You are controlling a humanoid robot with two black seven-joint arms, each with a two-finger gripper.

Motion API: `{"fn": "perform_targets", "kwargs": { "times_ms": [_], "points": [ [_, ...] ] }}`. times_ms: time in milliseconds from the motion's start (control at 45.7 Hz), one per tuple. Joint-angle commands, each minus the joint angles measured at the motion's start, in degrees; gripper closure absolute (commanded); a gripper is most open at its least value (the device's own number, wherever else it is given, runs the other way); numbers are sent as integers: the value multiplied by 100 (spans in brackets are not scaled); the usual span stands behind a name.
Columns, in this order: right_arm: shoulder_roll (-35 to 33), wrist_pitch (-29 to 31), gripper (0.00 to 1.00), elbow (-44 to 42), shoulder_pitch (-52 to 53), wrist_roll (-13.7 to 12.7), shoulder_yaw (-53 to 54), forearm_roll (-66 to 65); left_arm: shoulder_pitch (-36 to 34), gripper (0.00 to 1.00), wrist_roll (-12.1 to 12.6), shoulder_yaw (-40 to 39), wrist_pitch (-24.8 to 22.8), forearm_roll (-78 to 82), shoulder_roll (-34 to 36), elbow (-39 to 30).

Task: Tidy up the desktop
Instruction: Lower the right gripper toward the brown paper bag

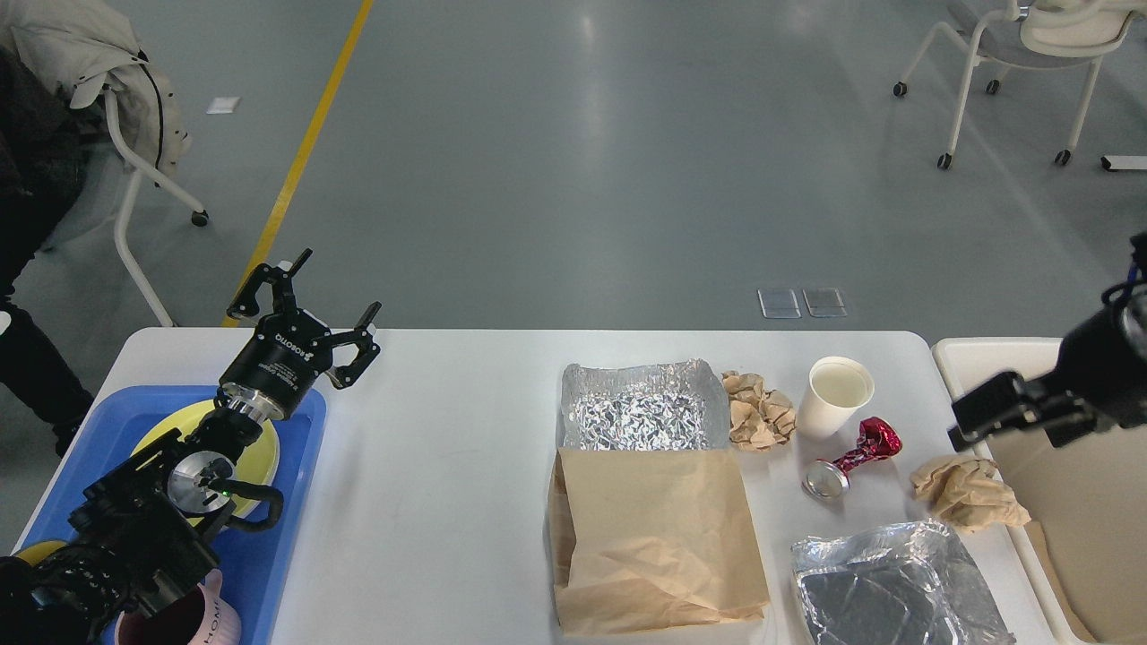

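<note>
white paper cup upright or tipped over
Upright. The white paper cup stands on its base on the desktop, its round open rim facing up.

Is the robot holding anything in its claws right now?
No. The left claw is open and empty above the table's far edge. The right claw hangs near the bin with nothing seen in it.
</note>
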Motion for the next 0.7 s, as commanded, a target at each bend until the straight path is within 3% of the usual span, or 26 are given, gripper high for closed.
{"fn": "perform_targets", "kwargs": {
  "times_ms": [0, 241, 482, 679],
  "points": [
    [17, -846, 0, -507, -1341, -13, 26, -115, 1, 0, 0, 0, 1, 0, 6, 1],
    [157, -1717, 0, -1247, -2819, -4, 544, 17, 1, 0, 0, 0, 1, 0, 6, 1],
    [307, -2113, 0, -1475, -3364, -4, 817, 167, 1, 0, 0, 0, -8, 0, 6, 1],
    [289, -2105, 0, -1396, -3180, 13, 992, 246, 1, 0, 0, 0, -8, 0, 6, 1]
  ]
}}
